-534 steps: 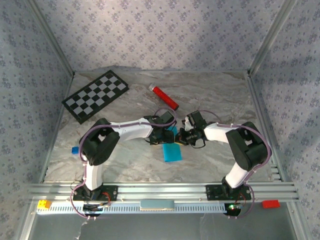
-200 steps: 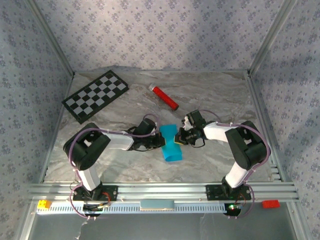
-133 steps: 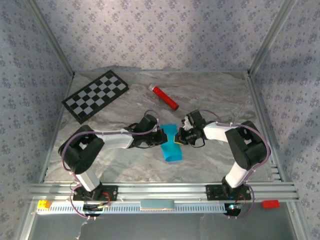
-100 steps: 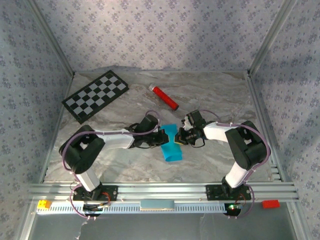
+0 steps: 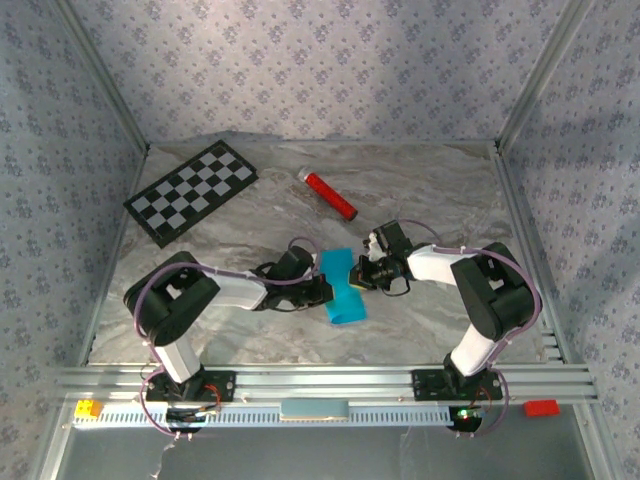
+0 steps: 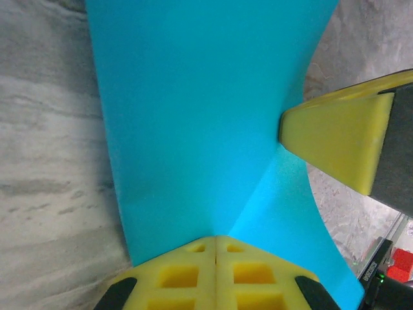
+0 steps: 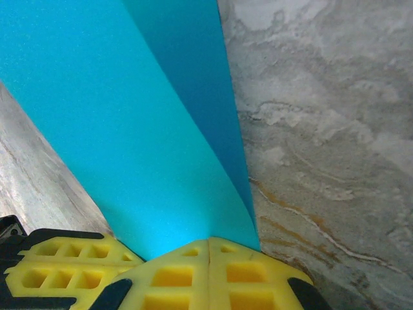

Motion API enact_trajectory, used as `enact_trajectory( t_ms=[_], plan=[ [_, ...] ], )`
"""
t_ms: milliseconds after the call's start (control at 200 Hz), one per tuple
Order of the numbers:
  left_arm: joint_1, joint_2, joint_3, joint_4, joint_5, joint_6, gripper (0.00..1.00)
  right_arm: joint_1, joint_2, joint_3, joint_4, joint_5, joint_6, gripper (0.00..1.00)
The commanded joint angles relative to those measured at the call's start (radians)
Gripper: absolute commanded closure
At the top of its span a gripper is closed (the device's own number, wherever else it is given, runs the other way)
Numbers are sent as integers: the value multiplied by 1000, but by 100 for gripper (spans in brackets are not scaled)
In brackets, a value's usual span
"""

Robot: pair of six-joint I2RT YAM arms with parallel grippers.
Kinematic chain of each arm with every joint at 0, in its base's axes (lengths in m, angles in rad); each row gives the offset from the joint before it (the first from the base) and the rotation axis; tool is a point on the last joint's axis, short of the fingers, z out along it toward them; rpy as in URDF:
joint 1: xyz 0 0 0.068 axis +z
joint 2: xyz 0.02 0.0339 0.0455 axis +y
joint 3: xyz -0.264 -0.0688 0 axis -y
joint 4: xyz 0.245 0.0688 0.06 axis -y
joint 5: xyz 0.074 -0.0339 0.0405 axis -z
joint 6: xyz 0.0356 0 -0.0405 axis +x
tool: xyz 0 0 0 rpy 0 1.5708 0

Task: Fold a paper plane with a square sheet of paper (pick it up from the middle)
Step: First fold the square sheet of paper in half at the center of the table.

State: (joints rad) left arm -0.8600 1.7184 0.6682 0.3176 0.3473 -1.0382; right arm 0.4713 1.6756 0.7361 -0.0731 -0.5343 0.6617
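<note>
The square sheet of paper [image 5: 343, 290], bright cyan-blue, lies mid-table folded into a long strip, not a pointed plane shape. My right gripper [image 5: 357, 276] is shut on its right edge; in the right wrist view the paper [image 7: 129, 129] rises in a fold from the closed yellow tips [image 7: 208, 242]. My left gripper [image 5: 322, 291] is shut with its tips against the paper's left side. In the left wrist view a crease in the paper [image 6: 193, 110] runs from those closed tips [image 6: 215, 239] toward the right gripper's yellow finger [image 6: 335, 145].
A red cylinder [image 5: 330, 195] lies behind the paper. A black-and-white checkerboard [image 5: 192, 190] sits at the back left. Small yellow [image 5: 88, 408] and red [image 5: 541, 407] bricks rest on the front rail. Metal frame posts and patterned walls enclose the marbled table [image 5: 440, 190].
My left gripper, open at first and now shut, reached in to the paper's left edge and then slid along it toward the near side. The right gripper has kept its hold in place.
</note>
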Motion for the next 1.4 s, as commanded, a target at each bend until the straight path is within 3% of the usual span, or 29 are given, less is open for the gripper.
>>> enact_trajectory(
  t_ms=[0, 355, 790, 1184, 1394],
  plan=[
    [-16, -30, -21, -116, -11, 16, 100, -3, 33, -53, -114, 145, -1, 100],
    [-36, -75, 51, -76, 31, -12, 98, -4, 27, -57, -116, 150, -1, 100],
    [-43, -23, -112, 32, 13, -62, 100, -3, 23, -70, -110, 156, 2, 100],
    [-56, -169, -27, -82, 7, -11, 96, -3, 16, -82, -96, 157, 12, 100],
    [-58, -125, 20, -94, 15, -2, 96, -4, 15, -83, -96, 158, 10, 100]
  ],
)
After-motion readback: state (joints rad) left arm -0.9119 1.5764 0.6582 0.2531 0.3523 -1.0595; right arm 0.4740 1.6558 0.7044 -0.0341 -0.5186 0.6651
